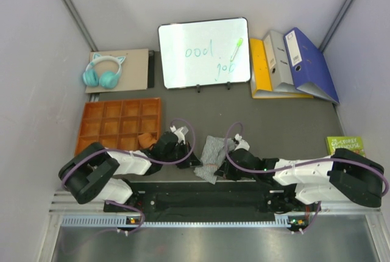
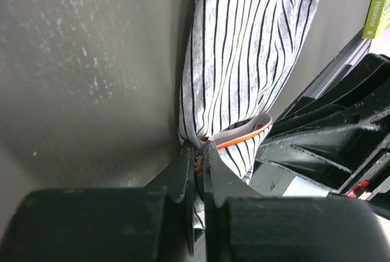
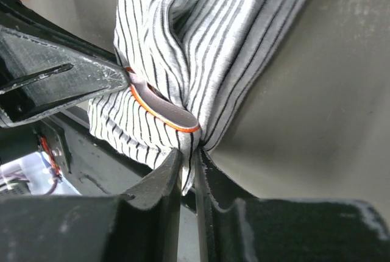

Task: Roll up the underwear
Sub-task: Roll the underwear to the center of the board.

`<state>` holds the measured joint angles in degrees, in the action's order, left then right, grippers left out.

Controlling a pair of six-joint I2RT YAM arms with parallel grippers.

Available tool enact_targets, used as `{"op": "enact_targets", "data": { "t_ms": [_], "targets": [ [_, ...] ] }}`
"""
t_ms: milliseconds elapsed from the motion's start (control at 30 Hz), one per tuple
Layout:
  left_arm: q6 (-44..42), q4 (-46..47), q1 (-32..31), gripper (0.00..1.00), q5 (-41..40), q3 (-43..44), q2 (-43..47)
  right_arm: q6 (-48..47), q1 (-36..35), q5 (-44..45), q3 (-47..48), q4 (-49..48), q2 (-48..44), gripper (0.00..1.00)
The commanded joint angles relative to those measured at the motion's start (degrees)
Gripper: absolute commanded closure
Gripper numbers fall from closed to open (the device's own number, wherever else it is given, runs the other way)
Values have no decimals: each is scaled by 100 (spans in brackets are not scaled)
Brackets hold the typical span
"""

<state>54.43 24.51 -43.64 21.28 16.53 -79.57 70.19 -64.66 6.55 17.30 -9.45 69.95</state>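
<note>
Striped boxer shorts (image 2: 244,49): my left gripper (image 2: 198,163) and right gripper (image 3: 187,167) pinched the near edge; likely roll's start, which needed matched turning.

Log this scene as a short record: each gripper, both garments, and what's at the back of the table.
Left gripper: shut on striped boxer shorts
Right gripper: shut on the same shorts
Shorts' state: bunched, not rolled
Orange briefs: loose, at the orange tray corner
Background: whiteboard, headphones, binders
</note>
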Motion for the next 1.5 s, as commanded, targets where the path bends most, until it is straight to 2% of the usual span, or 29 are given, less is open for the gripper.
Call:
{"op": "enact_targets", "data": {
  "t_ms": [0,33,67,133,167,267,400,533,600,733,867,1200,1400,1467],
  "targets": [
    [-108,46,-31,100,148,-45,-269,-523,129,329,422,794,63,82],
    [-117,-25,-39,100,157,25,-287,-846,129,373,528,1074,1,77],
    [-178,-121,-31,100,201,77,-331,-1067,138,461,738,1451,-173,64],
    [-275,-621,-31,100,245,296,-401,-1759,130,549,932,1797,-385,52],
    [-389,-849,-39,100,228,393,-480,-2059,103,576,1107,1867,-516,43],
    [-609,-1799,-13,100,157,763,-708,-3255,-361,960,1572,2219,-711,35],
    [-724,-2170,39,100,332,957,-1016,-4275,-1021,1506,1943,2281,-404,32],
    [-811,-2293,118,100,491,1045,-1236,-4987,-1732,1973,2049,1922,34,32],
    [-838,-2311,189,100,579,1097,-1315,-5146,-1848,2070,2076,1807,211,33],
    [-908,-2390,259,100,702,1177,-1412,-5183,-2146,2385,2181,1763,659,40],
    [-1014,-2434,286,100,720,1229,-1456,-5077,-2252,2562,2251,1833,1081,43],
    [-1225,-2697,329,100,790,1299,-1544,-4849,-2340,3028,2427,2166,1784,41],
    [-1313,-2733,347,100,904,1352,-1641,-4462,-2349,3300,2489,2439,2110,61],
    [-1313,-2724,356,100,931,1361,-1649,-4418,-2349,3274,2480,2448,2215,75]
  ]
}}
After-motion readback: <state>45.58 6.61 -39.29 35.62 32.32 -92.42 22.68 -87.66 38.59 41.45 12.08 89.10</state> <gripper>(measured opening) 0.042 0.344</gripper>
